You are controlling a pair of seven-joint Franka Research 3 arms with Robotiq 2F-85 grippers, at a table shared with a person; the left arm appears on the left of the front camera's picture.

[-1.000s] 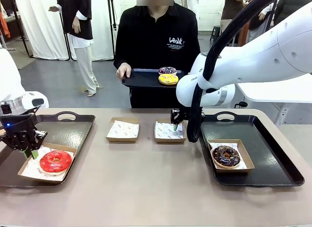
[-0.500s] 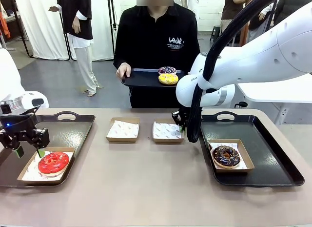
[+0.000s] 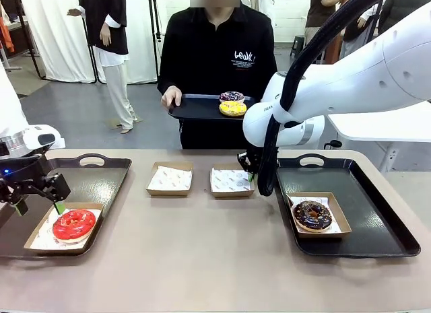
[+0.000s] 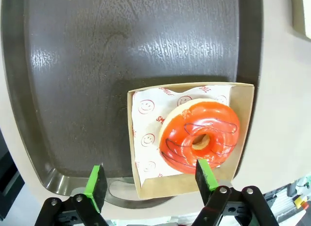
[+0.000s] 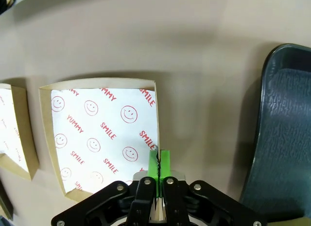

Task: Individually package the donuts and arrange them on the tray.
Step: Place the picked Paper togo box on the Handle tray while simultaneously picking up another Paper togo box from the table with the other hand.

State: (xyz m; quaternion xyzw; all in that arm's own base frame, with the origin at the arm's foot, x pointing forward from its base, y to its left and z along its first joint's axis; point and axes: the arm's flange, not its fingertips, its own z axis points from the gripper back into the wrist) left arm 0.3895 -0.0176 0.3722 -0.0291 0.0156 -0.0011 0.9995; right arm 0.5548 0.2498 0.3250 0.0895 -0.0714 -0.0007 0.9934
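A glossy red donut (image 3: 74, 223) (image 4: 201, 136) lies in a paper-lined box (image 4: 146, 189) on the left tray (image 3: 101, 175). Just above that box hangs my left gripper (image 3: 39, 206) (image 4: 150, 176), open and holding nothing. My right gripper (image 3: 250, 176) (image 5: 158, 160) is shut on the right rim of an empty lined box (image 3: 231, 180) (image 5: 102, 133) at mid table. On the right tray (image 3: 377, 212), a dark chocolate donut (image 3: 312, 215) sits in its own box. The person holds a black tray (image 3: 195, 110) with a yellow donut (image 3: 232, 109) and a sprinkled donut (image 3: 231, 97).
A second empty lined box (image 3: 170, 178) (image 5: 12, 133) stands left of the gripped one. The right tray's rim (image 5: 286, 129) lies close beside my right gripper. Bare tabletop runs along the near edge between the trays.
My left gripper opened slightly wider above the red donut's box. My right gripper closed on the empty box's rim, and that box slid slightly left.
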